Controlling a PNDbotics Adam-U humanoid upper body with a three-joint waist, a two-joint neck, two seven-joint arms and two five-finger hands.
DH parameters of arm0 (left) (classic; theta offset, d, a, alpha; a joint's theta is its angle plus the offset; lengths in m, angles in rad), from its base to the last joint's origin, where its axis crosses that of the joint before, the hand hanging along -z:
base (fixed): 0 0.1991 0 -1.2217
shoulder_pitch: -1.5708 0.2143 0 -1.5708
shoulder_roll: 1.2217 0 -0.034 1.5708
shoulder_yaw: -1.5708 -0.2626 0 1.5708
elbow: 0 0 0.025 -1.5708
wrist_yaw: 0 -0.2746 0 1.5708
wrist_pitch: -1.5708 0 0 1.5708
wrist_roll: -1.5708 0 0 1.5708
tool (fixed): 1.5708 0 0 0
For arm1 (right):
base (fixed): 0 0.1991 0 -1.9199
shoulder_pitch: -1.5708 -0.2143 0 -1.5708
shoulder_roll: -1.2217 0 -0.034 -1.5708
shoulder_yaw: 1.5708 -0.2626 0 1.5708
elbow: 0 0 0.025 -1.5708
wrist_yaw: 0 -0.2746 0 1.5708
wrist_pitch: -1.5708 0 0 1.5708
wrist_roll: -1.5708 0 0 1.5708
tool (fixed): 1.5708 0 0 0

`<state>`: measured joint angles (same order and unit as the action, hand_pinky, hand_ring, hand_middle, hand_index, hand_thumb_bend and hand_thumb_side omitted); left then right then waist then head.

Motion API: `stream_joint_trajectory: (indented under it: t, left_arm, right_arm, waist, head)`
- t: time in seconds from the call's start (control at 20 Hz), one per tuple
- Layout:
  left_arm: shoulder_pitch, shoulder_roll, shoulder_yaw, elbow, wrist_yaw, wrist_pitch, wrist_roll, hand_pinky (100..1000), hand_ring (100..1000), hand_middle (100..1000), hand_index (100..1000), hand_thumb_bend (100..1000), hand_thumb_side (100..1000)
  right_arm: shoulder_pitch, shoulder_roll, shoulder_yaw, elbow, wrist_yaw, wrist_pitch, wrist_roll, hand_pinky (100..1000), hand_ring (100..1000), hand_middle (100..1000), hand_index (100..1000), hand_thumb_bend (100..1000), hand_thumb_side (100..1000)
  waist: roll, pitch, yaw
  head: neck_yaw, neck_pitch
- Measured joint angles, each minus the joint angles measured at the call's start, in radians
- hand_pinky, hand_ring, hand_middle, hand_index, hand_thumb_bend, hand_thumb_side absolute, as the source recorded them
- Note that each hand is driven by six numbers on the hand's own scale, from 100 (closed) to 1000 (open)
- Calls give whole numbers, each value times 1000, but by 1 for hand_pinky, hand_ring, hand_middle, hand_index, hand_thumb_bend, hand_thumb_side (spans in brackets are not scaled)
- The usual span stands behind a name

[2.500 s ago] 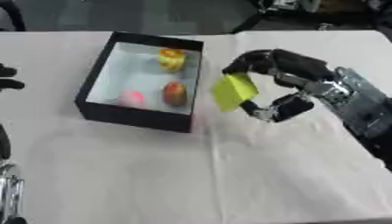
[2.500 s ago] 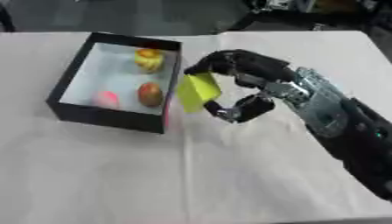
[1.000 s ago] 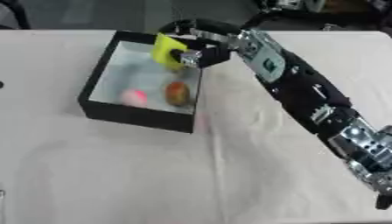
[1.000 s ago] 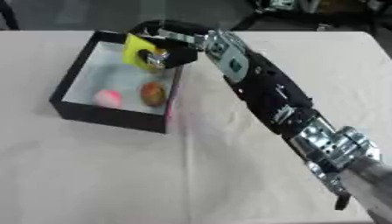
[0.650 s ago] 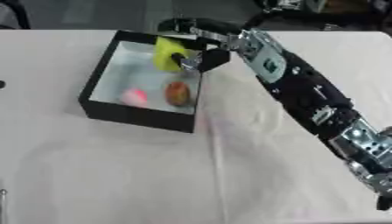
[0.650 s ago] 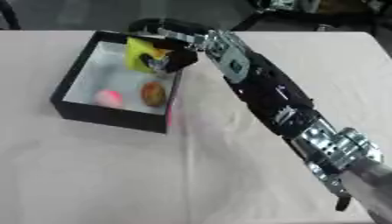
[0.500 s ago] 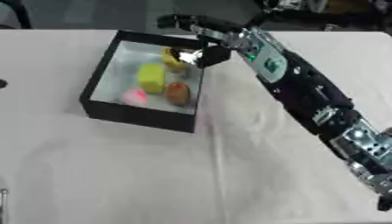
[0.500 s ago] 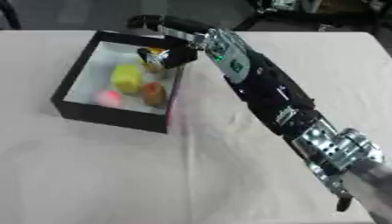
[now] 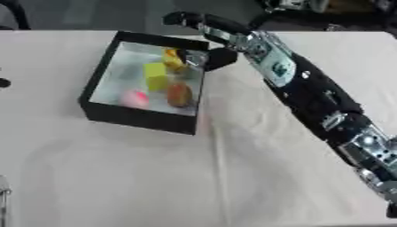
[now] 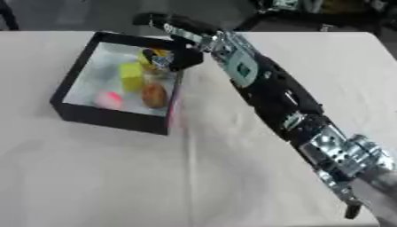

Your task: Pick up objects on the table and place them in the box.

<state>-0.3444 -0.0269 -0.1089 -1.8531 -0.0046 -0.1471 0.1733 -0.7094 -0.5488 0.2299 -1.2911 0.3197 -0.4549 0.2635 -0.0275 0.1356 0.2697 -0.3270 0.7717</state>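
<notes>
A black box (image 9: 138, 119) with a pale floor stands at the upper left of the white table. Inside lie a yellow block (image 9: 155, 76), a pink ball (image 9: 133, 99), a brown egg-shaped thing (image 9: 178, 94) and a yellow-orange toy (image 9: 171, 59). My right hand (image 9: 223, 32) hovers over the box's far right corner, open, fingers stretched leftwards over the rim and thumb hanging below; it holds nothing. Of my left hand (image 9: 4, 82) only a dark tip shows at the left edge.
The white tablecloth (image 9: 194, 177) spreads wide in front of and to the right of the box. My right arm (image 9: 325, 106) runs diagonally from the lower right up to the box. Dark floor and equipment lie beyond the table's far edge.
The right hand carried the yellow block over the box, opened, and the block dropped inside, where it now rests beside the toy. The hand stays above the far right corner.
</notes>
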Motion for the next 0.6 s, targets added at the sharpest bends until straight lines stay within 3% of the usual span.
stream_joint_trajectory:
  t: [0.15, 0.3, 0.45, 0.6]
  left_arm:
    - [19, 27, 15, 1, -6, 3, 18, 451, 526, 474, 665, 100, 933]
    - [44, 57, 29, 11, -18, 14, 38, 447, 527, 473, 664, 100, 933]
    - [65, 80, 36, 19, -31, 26, 56, 443, 530, 473, 663, 100, 937]
    - [84, 99, 42, 30, -38, 38, 71, 441, 532, 474, 664, 100, 937]
  right_arm:
    - [96, -45, -30, -118, -128, 53, -64, 883, 946, 812, 919, 100, 456]
    - [252, -76, -87, -280, -281, 123, -124, 845, 908, 747, 881, 100, 458]
    - [414, -75, -155, -447, -398, 174, -172, 814, 882, 695, 863, 100, 471]
    - [563, -26, -214, -575, -449, 201, -193, 788, 854, 649, 845, 100, 482]
  waist:
    - [-10, -1, -50]
    - [-18, -7, -101]
    - [-24, -20, -144]
    - [-30, -23, -167]
  head:
    - [61, 0]
    - [132, 0]
    - [189, 0]
    - [228, 0]
